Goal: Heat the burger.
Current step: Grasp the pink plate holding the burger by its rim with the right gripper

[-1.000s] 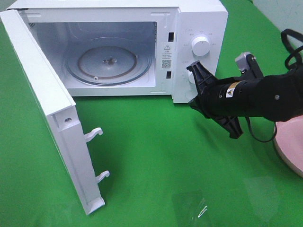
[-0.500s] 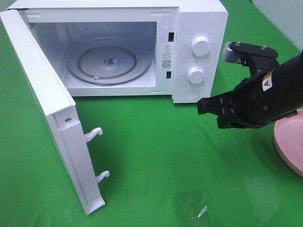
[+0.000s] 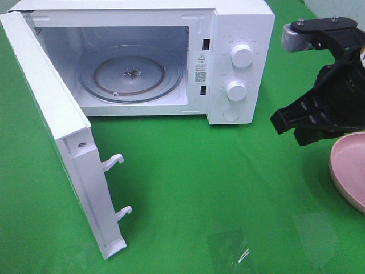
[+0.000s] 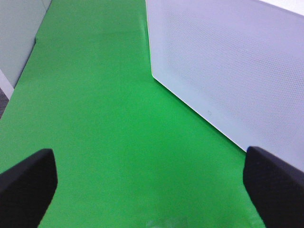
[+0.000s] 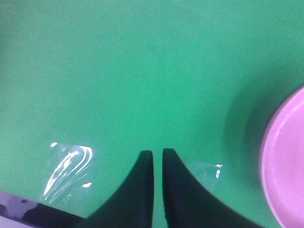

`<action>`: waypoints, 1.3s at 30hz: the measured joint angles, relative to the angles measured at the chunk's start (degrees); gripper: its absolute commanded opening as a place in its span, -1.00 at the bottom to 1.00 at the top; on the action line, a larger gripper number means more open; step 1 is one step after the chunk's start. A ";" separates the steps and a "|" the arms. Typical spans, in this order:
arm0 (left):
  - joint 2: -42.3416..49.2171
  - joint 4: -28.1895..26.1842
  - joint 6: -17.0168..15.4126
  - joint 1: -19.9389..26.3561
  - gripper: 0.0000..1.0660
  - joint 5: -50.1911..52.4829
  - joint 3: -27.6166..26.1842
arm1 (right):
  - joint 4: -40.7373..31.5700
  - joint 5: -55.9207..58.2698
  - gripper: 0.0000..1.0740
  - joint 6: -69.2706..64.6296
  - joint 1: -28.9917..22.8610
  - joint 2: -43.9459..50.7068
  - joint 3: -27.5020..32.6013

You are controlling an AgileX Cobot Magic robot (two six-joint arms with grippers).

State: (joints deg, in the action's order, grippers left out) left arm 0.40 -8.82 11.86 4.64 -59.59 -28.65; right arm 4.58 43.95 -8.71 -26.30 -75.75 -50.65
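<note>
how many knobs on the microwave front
2. Both are on the control panel at the right of the microwave: an upper knob and a lower knob just beneath it. None appear hidden.

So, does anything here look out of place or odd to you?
Nothing looks spilled or damaged. One oddity: what shows of the plate is bare, and no burger is visible, though the microwave stands open, turntable empty.

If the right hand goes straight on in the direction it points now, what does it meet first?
Probably the green cloth, which is bare ahead of the right hand; the pink plate lies off to the side. Depth is unclear.
</note>
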 measured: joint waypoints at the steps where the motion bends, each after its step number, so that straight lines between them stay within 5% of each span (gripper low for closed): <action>1: 0.00 0.00 0.00 0.00 0.87 0.00 0.00 | 0.40 3.27 -0.80 0.06 0.29 0.23 -1.78; 8: 0.00 0.00 0.00 0.00 0.87 0.00 0.00 | 0.52 9.22 -0.77 0.06 2.86 0.34 -5.16; 21: 0.00 0.00 0.00 0.00 0.87 0.00 0.00 | 1.32 16.79 -0.68 6.13 18.79 0.40 -6.13; 33: 0.00 0.00 0.00 0.00 0.87 0.00 0.00 | 2.12 17.13 -0.63 8.71 24.29 0.40 -6.13; 37: 0.00 0.00 0.00 0.00 0.87 0.00 0.00 | 2.06 17.02 -0.45 9.28 24.29 0.40 -6.13; 38: 0.00 0.00 0.00 0.00 0.87 0.00 0.00 | 1.95 16.96 -0.20 10.08 24.29 0.40 -6.13; 39: 0.00 0.00 0.00 0.00 0.87 0.00 0.00 | 1.95 16.96 -0.20 10.08 24.29 0.40 -6.13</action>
State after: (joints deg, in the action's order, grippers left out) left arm 0.40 -8.82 11.86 4.64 -59.59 -28.65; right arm 6.53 60.91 1.38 -2.01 -75.34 -56.78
